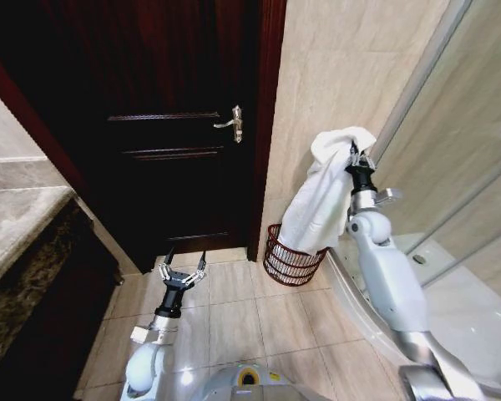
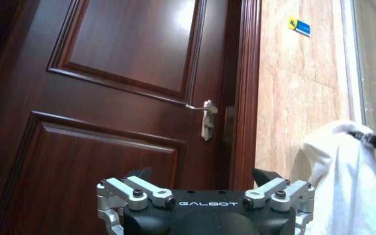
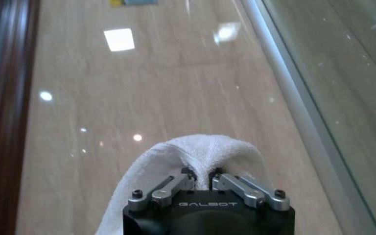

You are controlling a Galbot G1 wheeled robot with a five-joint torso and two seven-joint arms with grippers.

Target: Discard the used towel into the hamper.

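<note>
Right arm raised, forearm near upright; right tool (image 1: 351, 156) points up, fingers (image 3: 175, 185) pinched together on white cloth. Left arm low, extended forward; left tool (image 1: 184, 264) has fingers spread wide, holding nothing.

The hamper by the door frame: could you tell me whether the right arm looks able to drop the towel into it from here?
Probably yes. The right gripper, shut on the towel, is raised above the hamper; the towel's lower end already hangs at its open rim, and nothing stands between them. The left gripper is off to the side.
</note>
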